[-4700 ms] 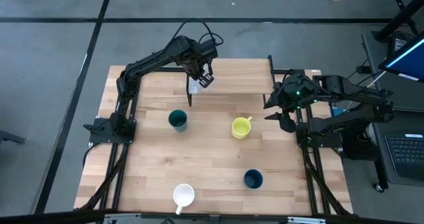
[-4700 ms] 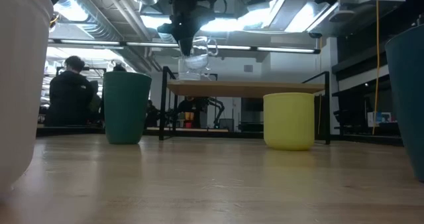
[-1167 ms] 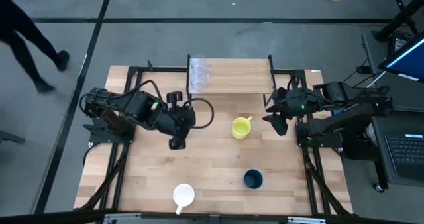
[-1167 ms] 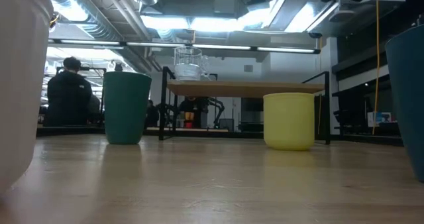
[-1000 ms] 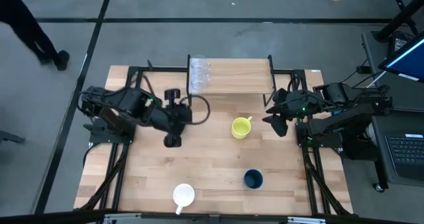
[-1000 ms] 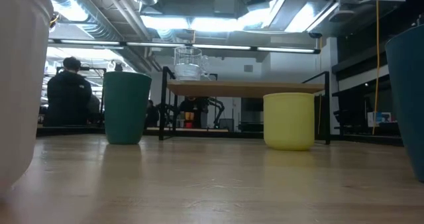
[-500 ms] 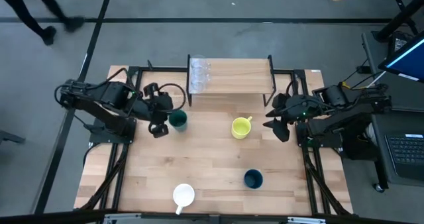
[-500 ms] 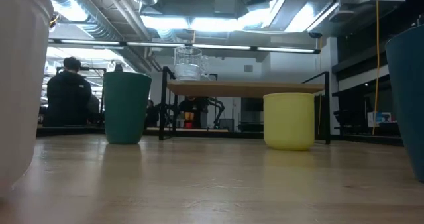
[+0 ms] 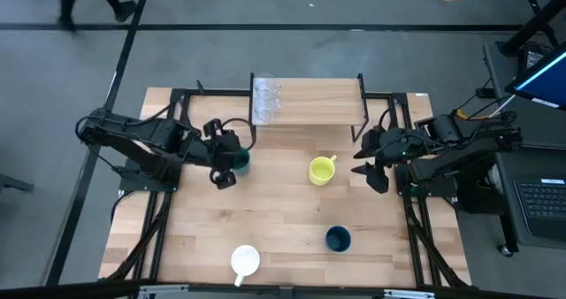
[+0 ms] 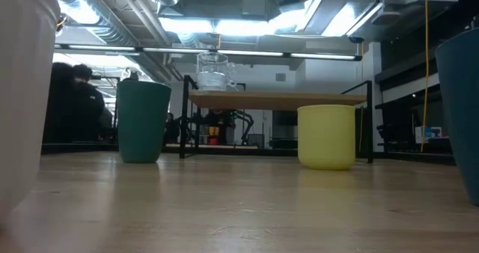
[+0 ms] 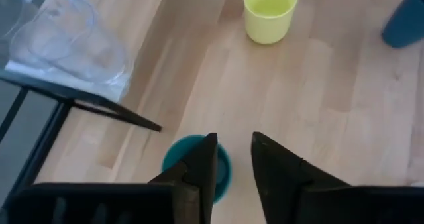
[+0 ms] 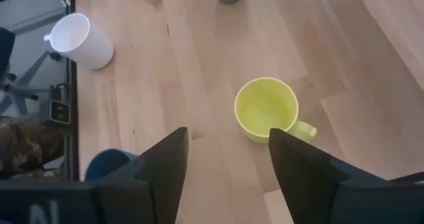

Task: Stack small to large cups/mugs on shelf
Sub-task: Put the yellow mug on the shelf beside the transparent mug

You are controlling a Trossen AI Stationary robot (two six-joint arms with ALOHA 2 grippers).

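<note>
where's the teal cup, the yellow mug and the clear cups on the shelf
teal cup (image 10: pixel 144 122): low view, middle of its side wall
yellow mug (image 9: pixel 320 170): high view, inside of its open mouth
clear cups (image 9: pixel 266 100): high view, middle of the pair standing on the shelf's left end

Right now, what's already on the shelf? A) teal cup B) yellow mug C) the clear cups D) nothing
C: the clear cups sit at the left end of the shelf, while the yellow mug and teal cup stand on the tabletop.
</note>
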